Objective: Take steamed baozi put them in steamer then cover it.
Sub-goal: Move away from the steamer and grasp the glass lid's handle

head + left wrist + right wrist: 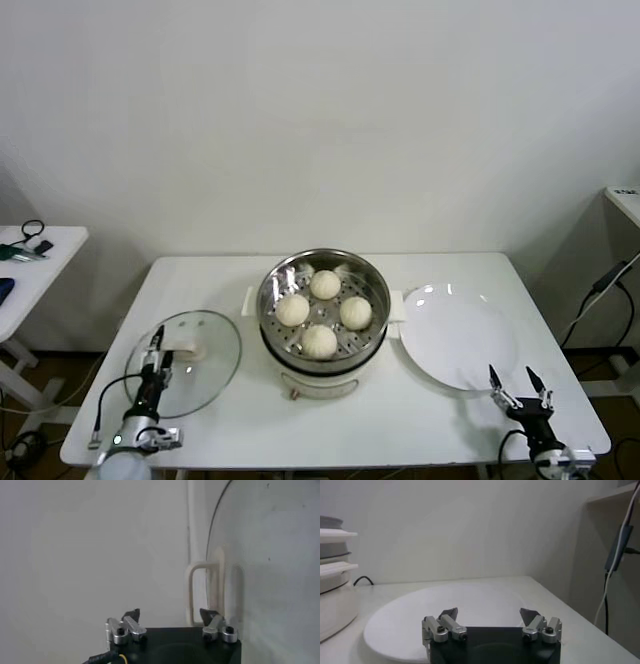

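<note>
1. All four steamed baozi sit in a loose ring on the perforated tray inside the steamer, which stands mid-table on its white base, uncovered
2. The cover lies flat on the white table to the robot's left of the steamer, close beside it but apart; its cream handle is at about the middle
3. The left gripper hangs over the near-left part of the cover, tips pointing at the handle; in the left wrist view the fingers stand apart either side of the handle, with nothing clamped
4. The right gripper waits at the near-right of the table, just by the near edge of the bare white plate, claws spread wide and holding nothing
5. The plate lies right beside the steamer on the robot's right
</note>
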You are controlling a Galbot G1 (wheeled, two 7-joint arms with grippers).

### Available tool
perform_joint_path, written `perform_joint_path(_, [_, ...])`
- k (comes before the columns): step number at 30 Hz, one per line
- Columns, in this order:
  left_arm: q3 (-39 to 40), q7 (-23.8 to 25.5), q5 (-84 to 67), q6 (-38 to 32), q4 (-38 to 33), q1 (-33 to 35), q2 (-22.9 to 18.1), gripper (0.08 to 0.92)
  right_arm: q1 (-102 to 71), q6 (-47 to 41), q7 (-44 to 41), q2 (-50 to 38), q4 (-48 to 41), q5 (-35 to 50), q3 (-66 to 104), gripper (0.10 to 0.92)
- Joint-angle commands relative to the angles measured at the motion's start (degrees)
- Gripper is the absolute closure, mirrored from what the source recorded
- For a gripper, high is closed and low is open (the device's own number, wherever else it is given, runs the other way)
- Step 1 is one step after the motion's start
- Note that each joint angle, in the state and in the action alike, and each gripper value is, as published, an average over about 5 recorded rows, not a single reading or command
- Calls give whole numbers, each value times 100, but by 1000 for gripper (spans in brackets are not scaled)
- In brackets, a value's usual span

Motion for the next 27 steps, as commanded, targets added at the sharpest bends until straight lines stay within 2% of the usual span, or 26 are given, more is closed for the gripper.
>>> perform_joint_path(1, [23,-12,90,77,236,-228,15,285,-28,19,4,49,1,-40,-7,203])
perform_joint_path(20, [102,-104,382,14,350,-189,-52,828,83,-42,71,122,63,-119,-14,203])
perform_joint_path(23, [98,-148,383,21,374,-183,-35,858,104,-66,73,135,99,-144,-13,203])
perform_joint_path(27, [97,-160,354,39,328,-153,-21,858,111,-184,110,140,183,-239,-5,203])
